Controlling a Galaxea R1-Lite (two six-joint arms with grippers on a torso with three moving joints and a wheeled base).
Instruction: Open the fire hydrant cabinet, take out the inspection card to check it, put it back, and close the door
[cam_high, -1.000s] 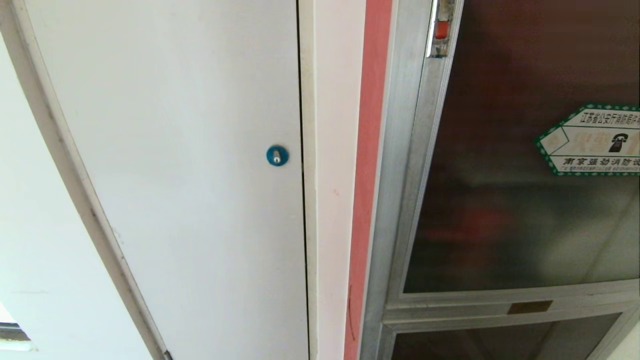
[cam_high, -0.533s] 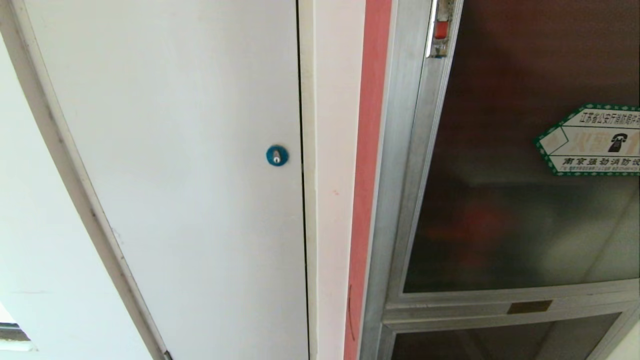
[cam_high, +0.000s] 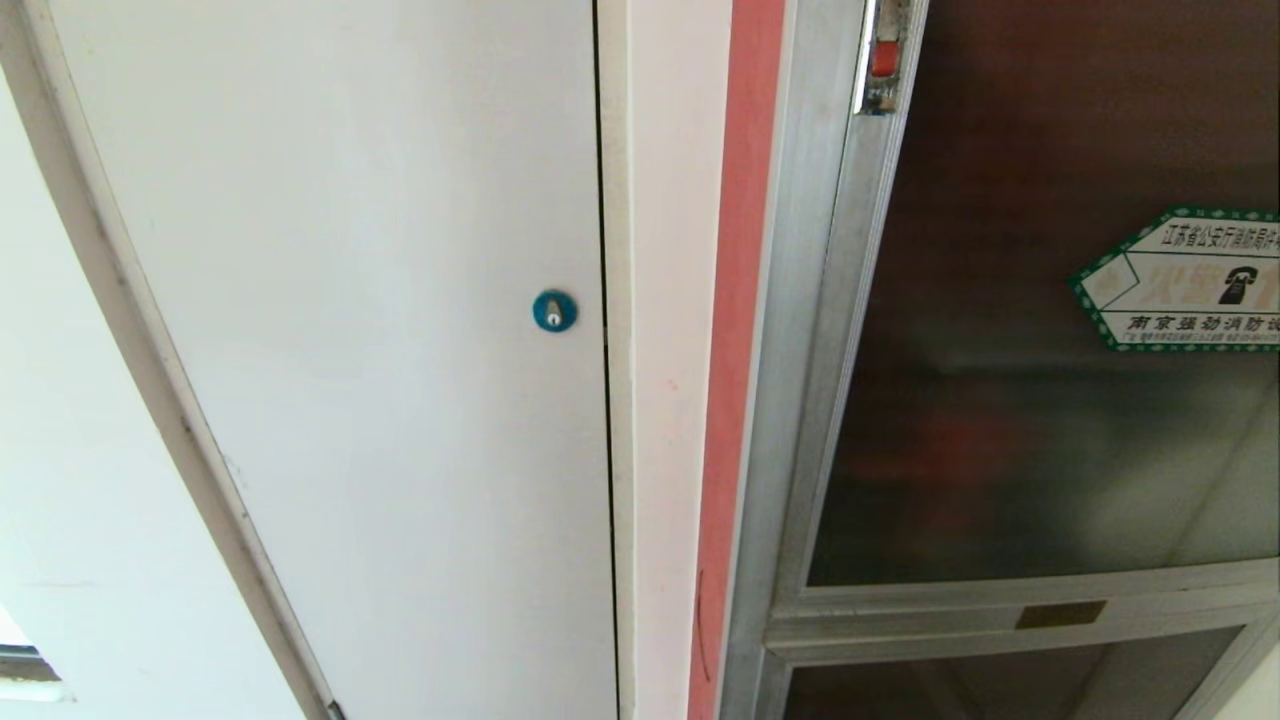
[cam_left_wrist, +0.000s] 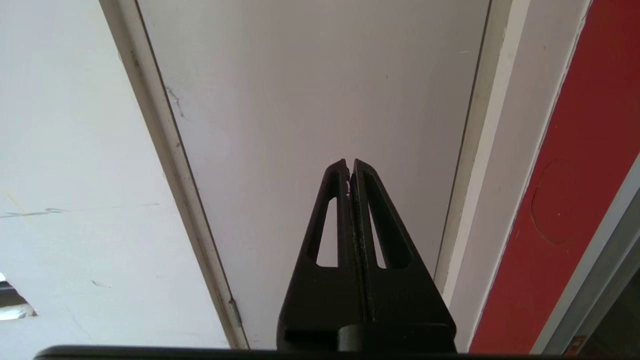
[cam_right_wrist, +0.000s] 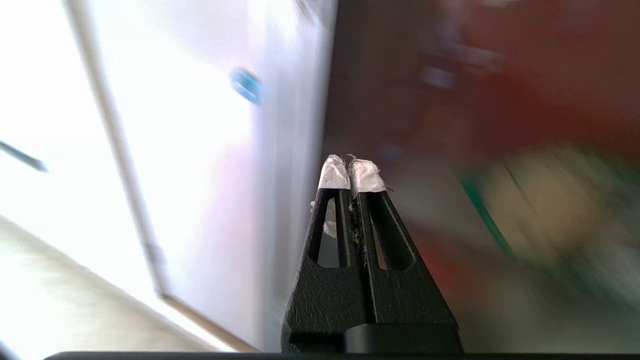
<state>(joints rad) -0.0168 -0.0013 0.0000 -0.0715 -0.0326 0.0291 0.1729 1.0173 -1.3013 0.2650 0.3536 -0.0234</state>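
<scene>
Two doors fill the head view. Largest is a plain white panel door (cam_high: 380, 380) with a blue round lock (cam_high: 554, 311) just left of centre. From about one to five o'clock stands the fire hydrant cabinet (cam_high: 800, 330), its silver aluminium frame set against a red wall strip (cam_high: 735, 350). Within that frame the door (cam_high: 1000, 400), a dark tinted glass panel, sits flush and shut, so the job of opening it is not yet done. Dim red shapes show through the glass; the inspection card is not visible and presumably lies inside. A green-bordered hexagonal sticker (cam_high: 1180, 280) sits on the glass at three o'clock. A small red latch (cam_high: 882, 58) sits on the door frame at one o'clock, likely the place to grasp, since the glass offers no other hold.

Neither arm shows in the head view. In its own wrist view the right gripper (cam_right_wrist: 350, 167) faces the seam between white door and dark glass, touching nothing. Its white-taped fingertips (cam_right_wrist: 334, 175) are pressed together and hold nothing, probably kept narrow to hook or press the latch. The left gripper (cam_left_wrist: 348, 167) points at the white panel door, fingers together, empty, apparently parked.
</scene>
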